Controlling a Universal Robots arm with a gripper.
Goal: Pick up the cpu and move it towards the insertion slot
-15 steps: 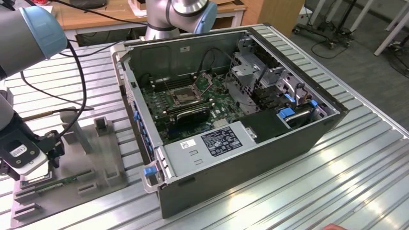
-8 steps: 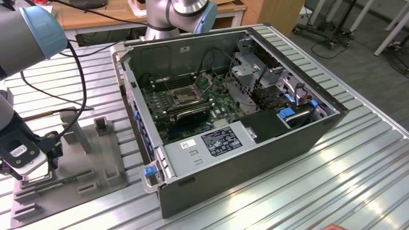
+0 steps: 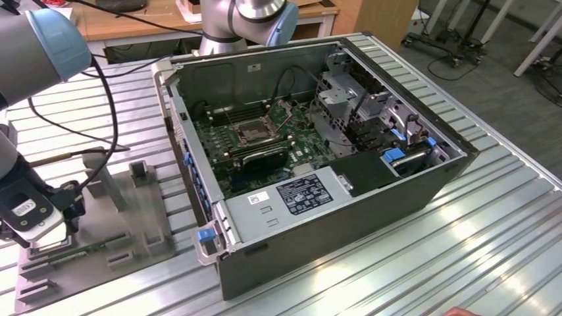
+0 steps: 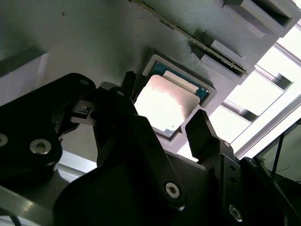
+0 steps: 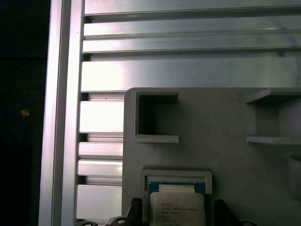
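Gripper (image 4: 165,98) spread wide, fingers (image 4: 203,136) flanking the cpu (image 4: 162,106), seated in grey holder (image 4: 94,37)

Arm (image 3: 26,52) is silver-grey tubing with pale blue joint caps (image 3: 60,33), a black cable (image 3: 112,105), a white wrist block (image 3: 35,220), and chunky black fingers (image 4: 209,141) with hex screws (image 4: 172,189).

The cpu (image 4: 164,103) has a smooth, glossy silver metal lid over a green rim and sits in a matt grey plastic fixture (image 3: 123,224), which lies in the exterior view at 8 o'clock from the dark painted-metal computer case (image 3: 351,217) on the ribbed, bright-sheened aluminium table (image 3: 422,263), with the fingers (image 4: 209,141) of the gripper (image 4: 165,98) matt black.
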